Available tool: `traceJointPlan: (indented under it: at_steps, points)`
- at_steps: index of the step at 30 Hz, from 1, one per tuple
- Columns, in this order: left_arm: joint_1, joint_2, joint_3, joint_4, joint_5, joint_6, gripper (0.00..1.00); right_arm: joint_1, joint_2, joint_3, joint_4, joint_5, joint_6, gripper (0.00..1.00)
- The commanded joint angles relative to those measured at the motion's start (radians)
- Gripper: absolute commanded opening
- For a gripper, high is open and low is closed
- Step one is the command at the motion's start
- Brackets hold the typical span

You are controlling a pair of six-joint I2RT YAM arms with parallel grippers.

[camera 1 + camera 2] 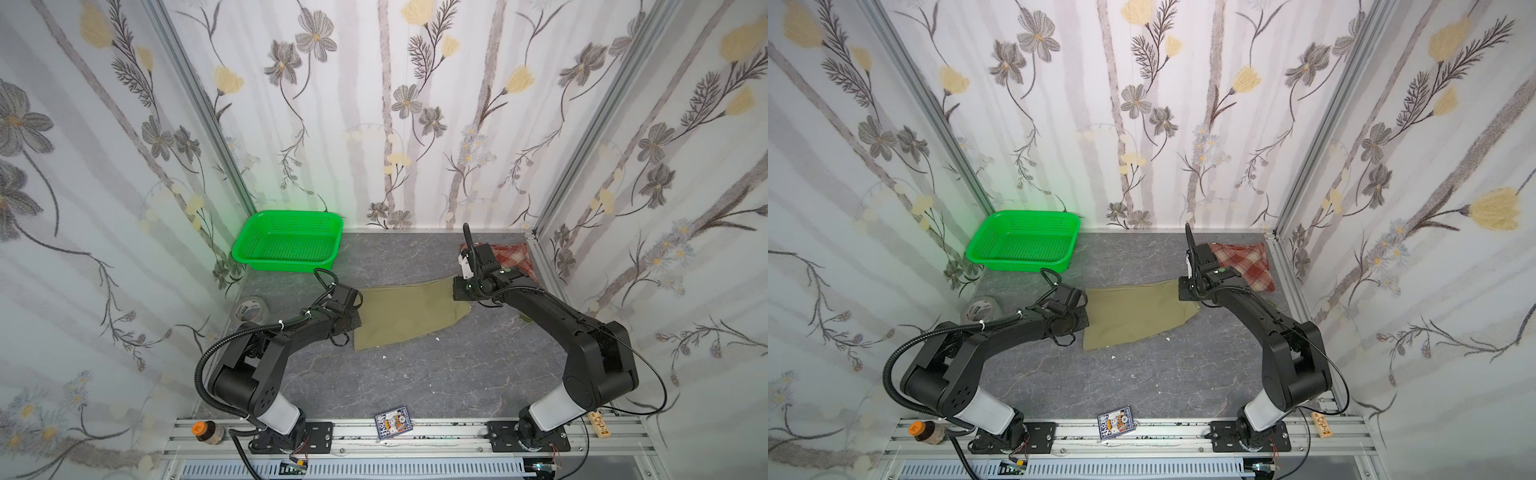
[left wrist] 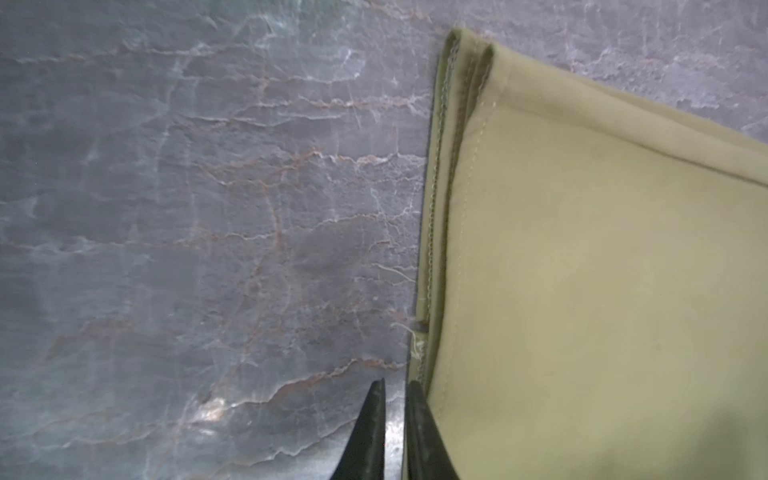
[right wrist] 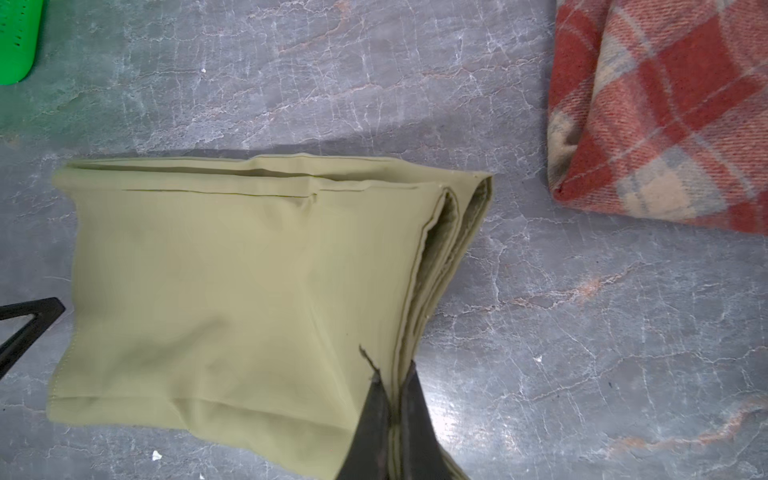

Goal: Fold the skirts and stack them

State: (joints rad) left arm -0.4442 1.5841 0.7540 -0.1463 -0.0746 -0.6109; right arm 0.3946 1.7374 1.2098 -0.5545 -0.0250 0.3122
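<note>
The khaki skirt (image 1: 409,316) (image 1: 1133,311) lies folded flat mid-table, one arm at each end. My right gripper (image 3: 395,374) is shut on the layered edge at the right end of the khaki skirt (image 3: 249,291). My left gripper (image 2: 395,386) sits at the hemmed left edge of the khaki skirt (image 2: 582,291). Its fingers are almost together with only a slit of bare table between them and no cloth in them. The plaid skirt (image 1: 513,253) (image 1: 1246,264) (image 3: 665,124) lies folded in the back right corner, partly hidden by the right arm.
A green basket (image 1: 291,241) stands at the back left, its corner (image 3: 16,41) showing in the right wrist view. A tape roll (image 1: 249,309) lies by the left wall. A card pack (image 1: 392,424), a bottle (image 1: 208,432) and a wooden piece (image 1: 598,424) rest on the front rail.
</note>
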Motion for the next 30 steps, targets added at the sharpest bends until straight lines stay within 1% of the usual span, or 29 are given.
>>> traceJointPlan:
  at_steps: [1, 9, 21, 30]
  points:
    - [-0.026, 0.027, 0.010, 0.046, 0.014, -0.034, 0.14, 0.011, -0.009, 0.016, -0.017, 0.039, -0.015, 0.00]
    - [-0.081, 0.085, 0.047, 0.068, 0.021, -0.057, 0.13, 0.048, -0.019, 0.038, -0.043, 0.061, -0.021, 0.00]
    - [-0.167, 0.136, 0.068, 0.100, 0.028, -0.112, 0.12, 0.132, 0.022, 0.109, -0.089, 0.077, -0.016, 0.00]
    - [-0.203, 0.168, 0.089, 0.118, 0.034, -0.130, 0.11, 0.188, 0.046, 0.143, -0.103, 0.070, 0.001, 0.00]
